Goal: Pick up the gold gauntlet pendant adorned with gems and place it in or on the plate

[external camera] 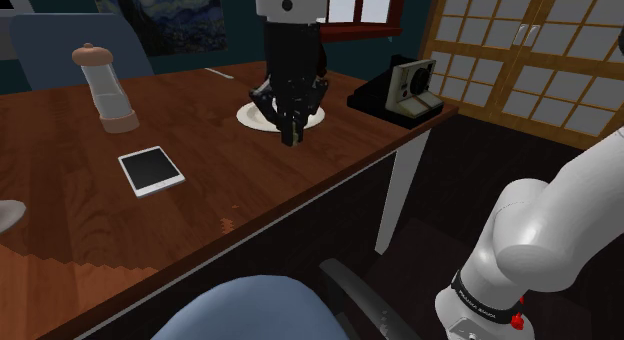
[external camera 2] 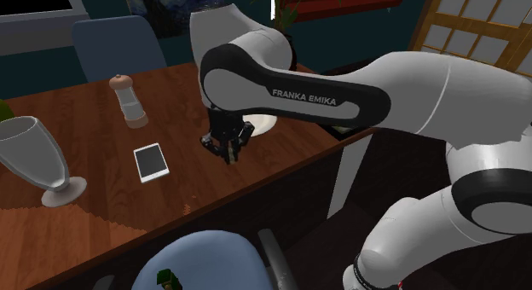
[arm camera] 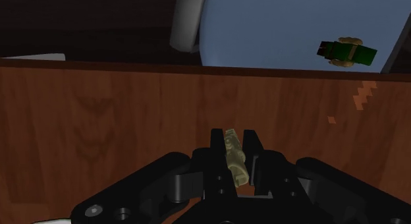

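On the brown wooden table (external camera: 200, 218), which spans most of the shoulder view, the following are entered by size.

1. White Franka arm (external camera 2: 307, 96), dark at the joints. It arches over the table's near edge and turns down toward the board.
2. Blue chair (external camera: 240, 308), at the near edge, its seat partly under the table. A second blue chair (external camera: 60, 43) stands at the far side.
3. Lattice-panelled doors (external camera: 520, 48), on the wall at the shoulder view's right.
4. Swirling blue painting (external camera: 170, 18), on the dark wall behind the table.
5. Black and cream instant camera (external camera: 405, 88), near the table's corner and well apart from the plate.
6. Clear stemmed glass (external camera 2: 38, 160), upright, at the second exterior view's left.
7. Grinder (external camera: 105, 83), clear-bodied with a tan top, upright, toward the far chair.
8. White plate (external camera: 252, 115), partly hidden behind the hand in the shoulder view.
9. White-framed tablet (external camera: 151, 171), dark screen up, flat between the grinder and the near edge.
10. Black gripper (external camera: 292, 138), pointing down over bare wood just beside the plate. Its fingers are pressed onto the pendant from both sides.
11. Gold pendant (arm camera: 234, 157), pinched between the fingers and standing lengthwise along them, not on the plate.
12. Small green and gold object (arm camera: 346, 53), lying on the near chair's seat.
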